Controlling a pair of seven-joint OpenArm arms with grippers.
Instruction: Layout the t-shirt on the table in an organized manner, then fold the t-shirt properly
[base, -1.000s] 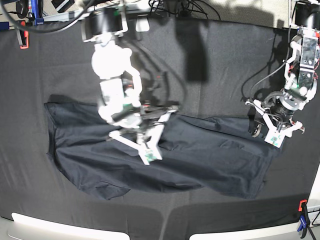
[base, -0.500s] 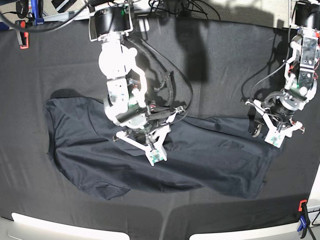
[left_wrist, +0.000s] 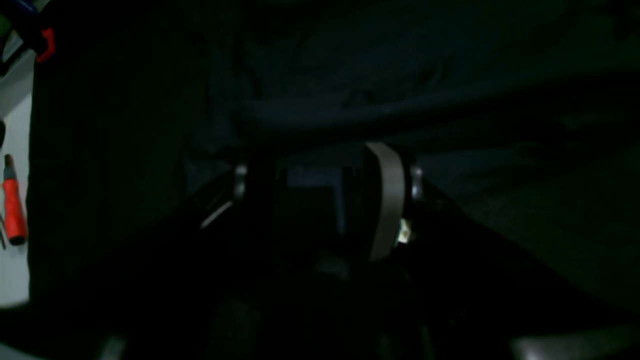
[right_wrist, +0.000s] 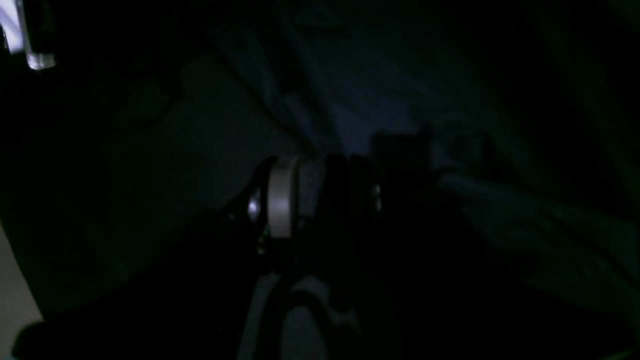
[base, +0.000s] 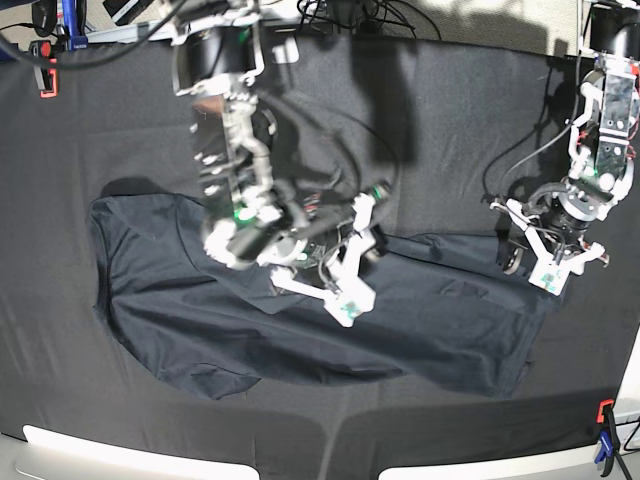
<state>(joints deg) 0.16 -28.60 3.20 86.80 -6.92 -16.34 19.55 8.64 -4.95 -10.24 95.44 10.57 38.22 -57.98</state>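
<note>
Since a second ago the right arm has swung toward the shirt's middle, and its right hand (base: 352, 272) now hovers over the cloth there, blurred with motion. Its wrist view is too dark to show the fingers well; they look a little apart with nothing between them, but I cannot tell for sure.

Nearest me, the bench (base: 320, 440) edge shows bare black cloth. Just beyond it the shirt (base: 200, 320) lies spread across the bench's middle, roughly flat but rumpled, its near hem curling and a long ridge running across its far side.

At its far corner on the other side, the left hand (base: 545, 262) hovers well above the shirt's edge, unmoved. Its fingers stand apart; whether cloth lies between them is lost in the dark.

By my reckoning the laying-out is only partly done: the outline is uneven and the creases need pulling out, and no fold has been started.

A red clamp (base: 605, 412) grips the near corner, another clamp (base: 46, 80) the far one, and cables (base: 350, 12) trail along the back. None lie on the shirt.
</note>
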